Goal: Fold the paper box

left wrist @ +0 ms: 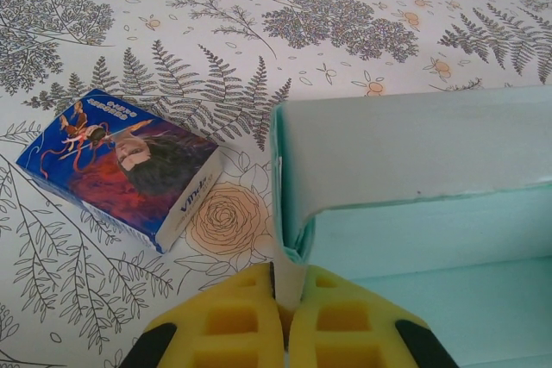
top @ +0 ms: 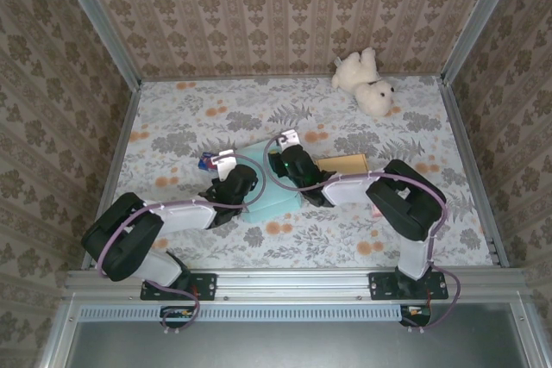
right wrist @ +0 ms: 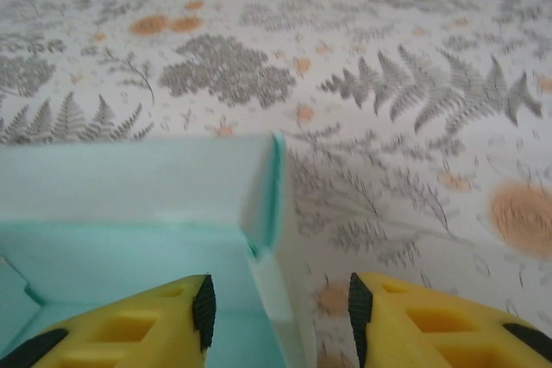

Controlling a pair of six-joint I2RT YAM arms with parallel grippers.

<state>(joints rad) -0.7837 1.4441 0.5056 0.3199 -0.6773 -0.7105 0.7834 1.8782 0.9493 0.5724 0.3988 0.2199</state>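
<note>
Box (top: 274,202) is set at the middle of the table (top: 172,118); left gripper (left wrist: 287,312) is clenched on its left wall edge; right gripper (right wrist: 280,299) is parted astride the right wall, gripping nothing; the pinch should be held firm while that wall is pressed upright.

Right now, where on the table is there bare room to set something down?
Bare: the far left, between the back wall and the card box; the far middle, left of the bear. Crowded: the centre, around the paper box and brown sheet.
</note>
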